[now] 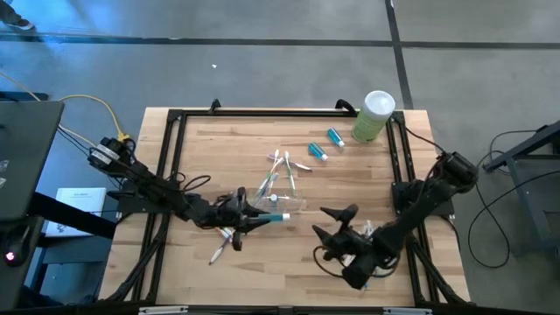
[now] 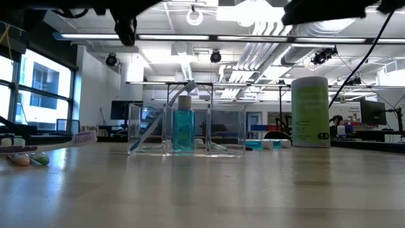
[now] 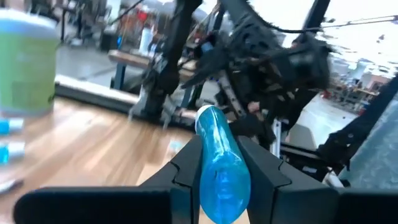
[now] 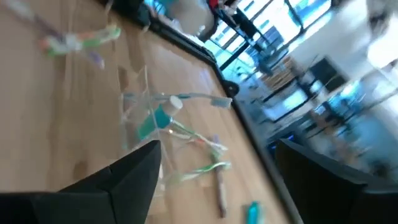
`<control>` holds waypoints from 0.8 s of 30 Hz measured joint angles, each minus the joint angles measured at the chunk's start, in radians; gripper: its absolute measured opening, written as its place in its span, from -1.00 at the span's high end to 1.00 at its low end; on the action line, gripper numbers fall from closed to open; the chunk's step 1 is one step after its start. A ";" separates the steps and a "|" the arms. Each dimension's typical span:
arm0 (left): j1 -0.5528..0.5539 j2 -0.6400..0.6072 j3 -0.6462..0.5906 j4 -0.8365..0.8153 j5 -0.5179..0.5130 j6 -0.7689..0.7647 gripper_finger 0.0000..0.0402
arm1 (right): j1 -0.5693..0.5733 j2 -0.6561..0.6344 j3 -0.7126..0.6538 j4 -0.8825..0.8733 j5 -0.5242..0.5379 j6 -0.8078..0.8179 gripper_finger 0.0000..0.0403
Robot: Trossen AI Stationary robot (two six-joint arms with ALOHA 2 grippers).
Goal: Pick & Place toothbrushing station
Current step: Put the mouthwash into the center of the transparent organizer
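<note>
Left fingers (image 3: 221, 165) pinch blue tube (image 3: 219, 168) beside clear cup (image 1: 282, 201); right fingers (image 1: 325, 229) spread.

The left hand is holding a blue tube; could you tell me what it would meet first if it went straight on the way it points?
Probably the right hand just ahead of the left hand and its blue tube, though depth is unclear.

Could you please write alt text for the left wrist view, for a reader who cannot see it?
The left gripper is shut on a small blue tube, which stands up between its two dark fingers above the wooden table. The right arm looms blurred behind it, and the pale-green canister stands off to one side.
</note>
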 joint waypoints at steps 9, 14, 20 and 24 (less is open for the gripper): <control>-0.014 0.000 0.000 0.162 0.002 0.150 0.65 | -0.030 -0.050 -0.070 -0.045 0.121 0.401 -0.52; -0.013 0.000 0.000 0.207 0.002 0.184 0.65 | -0.071 -0.051 -0.070 0.006 0.111 0.442 -0.40; -0.012 0.000 0.000 0.208 0.003 0.189 0.65 | -0.135 -0.047 -0.070 0.166 -0.149 0.310 -0.17; -0.012 0.000 0.000 0.208 0.003 0.189 0.64 | -0.170 -0.016 -0.071 0.366 -0.263 0.135 -0.02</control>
